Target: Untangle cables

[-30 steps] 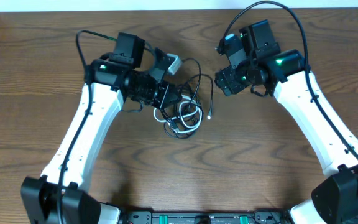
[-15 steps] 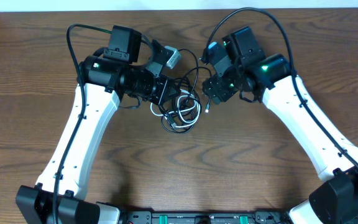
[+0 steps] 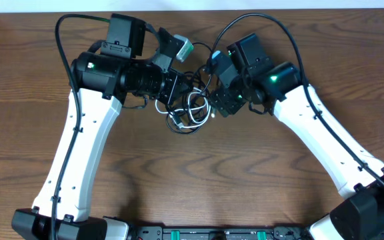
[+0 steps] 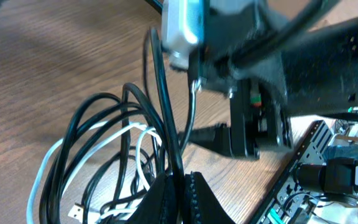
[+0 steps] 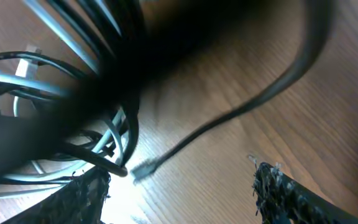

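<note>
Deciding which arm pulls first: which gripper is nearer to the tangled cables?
Left. The left gripper is shut on a black strand of the cables; the right gripper hangs open just beside them, gripping nothing.

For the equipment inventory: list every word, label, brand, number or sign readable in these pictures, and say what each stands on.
None can be read in any view.
Grey plug block: blurred, no legible marking.
Cables: no print visible.
Rail at the table's near edge: any marks too small to read.
</note>
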Robot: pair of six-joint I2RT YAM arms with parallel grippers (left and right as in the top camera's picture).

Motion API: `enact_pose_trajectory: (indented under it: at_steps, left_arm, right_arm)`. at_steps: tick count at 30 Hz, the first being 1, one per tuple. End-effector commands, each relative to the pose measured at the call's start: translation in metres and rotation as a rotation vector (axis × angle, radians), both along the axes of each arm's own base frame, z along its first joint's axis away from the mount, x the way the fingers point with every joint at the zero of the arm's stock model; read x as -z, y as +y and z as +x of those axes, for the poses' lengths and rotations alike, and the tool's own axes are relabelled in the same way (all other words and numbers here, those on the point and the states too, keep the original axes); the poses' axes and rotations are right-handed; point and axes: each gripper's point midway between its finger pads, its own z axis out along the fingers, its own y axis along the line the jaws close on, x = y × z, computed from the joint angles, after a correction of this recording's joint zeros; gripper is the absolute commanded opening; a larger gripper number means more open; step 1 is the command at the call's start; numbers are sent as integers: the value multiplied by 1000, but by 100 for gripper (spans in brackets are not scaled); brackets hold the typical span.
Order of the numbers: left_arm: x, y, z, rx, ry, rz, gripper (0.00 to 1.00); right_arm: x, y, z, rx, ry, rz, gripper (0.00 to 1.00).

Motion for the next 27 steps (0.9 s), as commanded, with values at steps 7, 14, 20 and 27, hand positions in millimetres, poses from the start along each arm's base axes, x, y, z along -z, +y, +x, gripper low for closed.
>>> enact_pose_trajectory:
  at_steps: [7, 14, 20, 27]
  left_arm:
    - [-18, -5, -6, 26, -62, -3, 7]
    - [-18, -5, -6, 26, -61, -3, 7]
    - [-18, -5, -7, 26, -63, -4, 7]
    - [-33, -4, -10, 26, -105, -15, 7]
  right_arm:
    - [-7, 24, -15, -92, -3, 35, 73]
    - [-7, 32, -20, -115, -9, 38, 73]
    - [-7, 32, -19, -117, -10, 37, 72]
    - [-7, 32, -19, -119, -13, 35, 70]
